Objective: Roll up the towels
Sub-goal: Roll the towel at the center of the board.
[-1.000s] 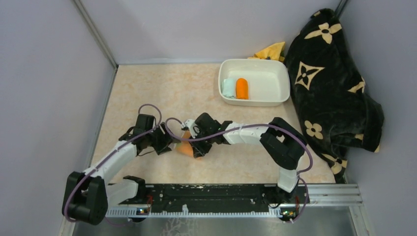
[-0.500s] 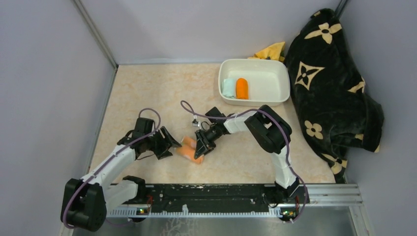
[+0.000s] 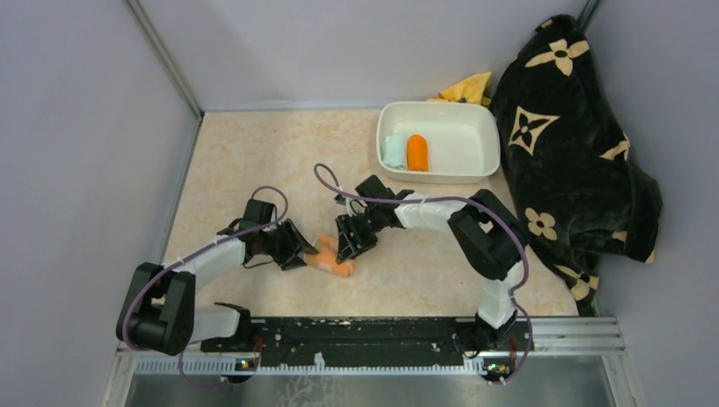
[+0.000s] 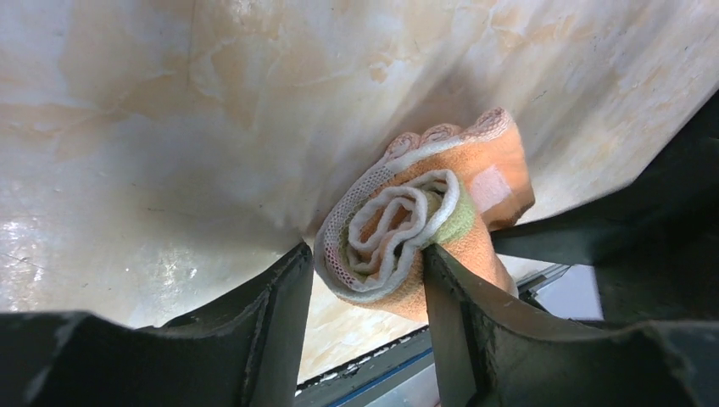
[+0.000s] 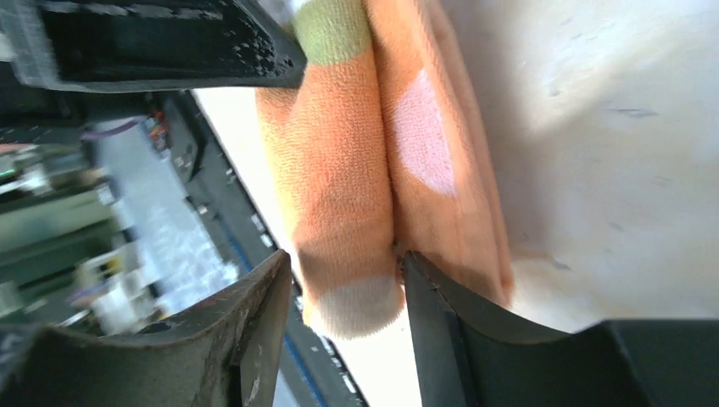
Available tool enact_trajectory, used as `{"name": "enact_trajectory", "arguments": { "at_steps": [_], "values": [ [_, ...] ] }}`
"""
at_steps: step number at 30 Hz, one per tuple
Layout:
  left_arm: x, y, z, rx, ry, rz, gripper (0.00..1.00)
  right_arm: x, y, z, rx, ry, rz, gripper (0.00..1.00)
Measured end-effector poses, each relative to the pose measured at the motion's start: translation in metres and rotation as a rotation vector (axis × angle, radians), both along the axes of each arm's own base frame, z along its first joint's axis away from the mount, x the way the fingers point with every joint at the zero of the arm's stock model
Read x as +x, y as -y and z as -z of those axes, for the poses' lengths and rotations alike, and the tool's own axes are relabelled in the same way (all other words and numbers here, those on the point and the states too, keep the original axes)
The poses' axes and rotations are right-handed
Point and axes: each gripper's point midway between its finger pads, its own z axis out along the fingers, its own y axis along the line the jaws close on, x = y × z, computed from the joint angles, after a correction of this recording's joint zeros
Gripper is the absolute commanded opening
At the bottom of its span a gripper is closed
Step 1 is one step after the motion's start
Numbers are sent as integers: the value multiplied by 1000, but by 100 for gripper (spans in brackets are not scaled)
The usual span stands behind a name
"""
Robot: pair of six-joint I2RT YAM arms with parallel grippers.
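marble tabletop (image 3: 254,153): white tub (image 3: 494,144) holds mint towel (image 3: 393,152), orange towel (image 3: 417,152); left end effector (image 4: 366,254) pinches striped towel (image 4: 407,229); right end effector (image 5: 348,263) unclear

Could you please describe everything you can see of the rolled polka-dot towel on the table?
The polka-dot towel is soft terry, orange with pale pink dots and green and white bands, rolled into a spiral and lying on the table. The left claw straddles one end, the right claw the other; grip unclear.
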Motion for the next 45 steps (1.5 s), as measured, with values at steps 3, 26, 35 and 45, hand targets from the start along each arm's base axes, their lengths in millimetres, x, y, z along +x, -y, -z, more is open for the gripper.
{"name": "enact_trajectory", "arguments": {
  "at_steps": [3, 26, 35, 45],
  "values": [
    [1, 1, 1, -3, 0, 2, 57, 15, 5, -19, -40, 197, 23, 55],
    [5, 4, 1, -13, -4, 17, 60, -3, -13, 8, -423, 1093, -358, 57],
    [16, 7, -4, -10, 16, 37, 69, 13, -17, 17, -476, 1114, -379, 38],
    [30, -10, -24, 65, 129, -7, 76, 21, -22, 12, -215, 700, -298, 30]
  ]
}}
